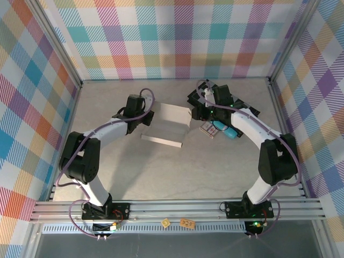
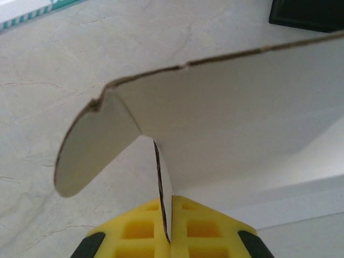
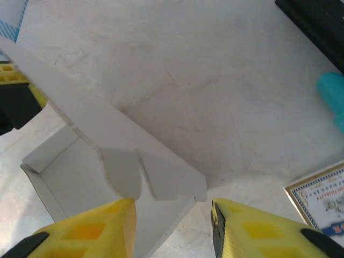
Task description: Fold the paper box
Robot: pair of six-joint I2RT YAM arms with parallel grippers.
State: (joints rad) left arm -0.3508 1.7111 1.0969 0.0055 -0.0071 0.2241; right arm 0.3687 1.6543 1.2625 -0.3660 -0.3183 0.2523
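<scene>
The white paper box [image 1: 167, 126] lies mid-table, partly folded, with walls standing up. My left gripper [image 1: 145, 117] is at its left side. In the left wrist view the yellow fingers [image 2: 137, 231] are shut on a thin upright edge of the paper box [image 2: 231, 123], and a rounded flap [image 2: 88, 153] hangs to the left. My right gripper [image 1: 194, 111] is at the box's right end. Its fingers [image 3: 91, 231] stand apart, and the end of a raised wall with two small flaps [image 3: 161, 174] lies between them, close to the right finger.
A small printed packet [image 1: 208, 129] and a teal object [image 1: 230, 133] lie just right of the box, under the right arm. A black object [image 1: 244, 111] sits behind them. Checkered walls close off three sides of the table [image 1: 177, 172].
</scene>
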